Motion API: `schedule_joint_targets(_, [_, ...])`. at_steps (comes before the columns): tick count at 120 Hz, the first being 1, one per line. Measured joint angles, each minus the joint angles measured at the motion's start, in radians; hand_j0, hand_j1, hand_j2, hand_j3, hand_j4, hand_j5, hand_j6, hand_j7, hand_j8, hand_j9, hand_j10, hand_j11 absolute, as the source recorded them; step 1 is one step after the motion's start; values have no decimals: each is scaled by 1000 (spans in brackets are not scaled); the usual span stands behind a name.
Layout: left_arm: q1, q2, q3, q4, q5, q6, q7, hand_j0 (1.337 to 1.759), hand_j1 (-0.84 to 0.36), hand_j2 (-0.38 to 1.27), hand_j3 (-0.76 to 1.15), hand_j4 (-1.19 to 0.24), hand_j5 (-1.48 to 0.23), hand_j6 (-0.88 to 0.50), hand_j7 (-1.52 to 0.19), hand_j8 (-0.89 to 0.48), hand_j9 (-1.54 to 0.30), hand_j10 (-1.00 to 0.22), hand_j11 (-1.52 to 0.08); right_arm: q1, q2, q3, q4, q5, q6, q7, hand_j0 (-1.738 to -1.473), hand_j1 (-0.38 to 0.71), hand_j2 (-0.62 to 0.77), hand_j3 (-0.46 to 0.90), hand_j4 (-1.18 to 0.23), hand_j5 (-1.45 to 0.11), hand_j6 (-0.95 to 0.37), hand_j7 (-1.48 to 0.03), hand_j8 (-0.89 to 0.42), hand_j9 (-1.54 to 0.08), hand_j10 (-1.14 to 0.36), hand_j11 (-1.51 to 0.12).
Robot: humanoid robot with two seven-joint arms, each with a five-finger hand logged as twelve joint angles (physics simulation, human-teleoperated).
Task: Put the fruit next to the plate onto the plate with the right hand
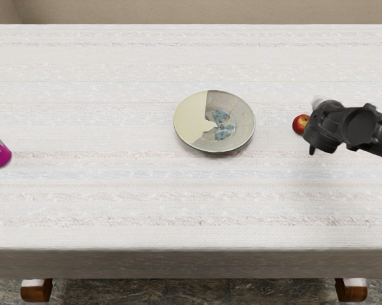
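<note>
One small red fruit [300, 122] lies on the surface [114, 210], well to the right of the plate [189, 117]. The right hand [325, 127] is close against the side of the fruit away from the plate. I cannot tell whether its fingers are spread or closed. A sound grasp likely needs them wrapped right around the fruit before lifting, since a round thing rolls away easily.
</note>
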Motion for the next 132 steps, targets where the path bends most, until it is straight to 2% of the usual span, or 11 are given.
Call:
schedule_joint_targets(24, [0,0,1,0,0,0,0,1658,349,0,0,-1,0,-1,0,-1,0,0,0,9,14,21,-11,-19,-6,0,-1658,-326,-3,0,-22,-26,-23,-26,-22,-26,-22,-26])
schedule_joint_targets(46, [0,0,1,1,0,0,0,1658,349,0,0,-1,0,-1,0,-1,0,0,0,-1,71,31,-94,-32,-6,0,-1658,-241,-17,0,-93,-118,-94,-118,-93,-118,-92,-118])
schedule_joint_targets(69, [0,0,1,1,0,0,0,1658,349,0,0,-1,0,-1,0,-1,0,0,0,-19,114,34,-140,-35,-6,0,-1658,-179,-27,0,-145,-185,-146,-185,-145,-185,-144,-185])
schedule_joint_targets(102, [0,0,2,2,0,0,0,1658,349,0,0,-1,0,-1,0,-1,0,0,0,-32,135,123,-144,-25,75,0,-1658,-150,-32,0,-170,-218,-171,-217,-170,-218,-169,-217])
schedule_joint_targets(132, [0,0,2,2,0,0,0,1658,349,0,0,-1,0,-1,0,-1,0,0,0,-36,91,176,-128,-25,113,0,-1658,-143,-33,0,-175,-224,-176,-224,-175,-224,-174,-224])
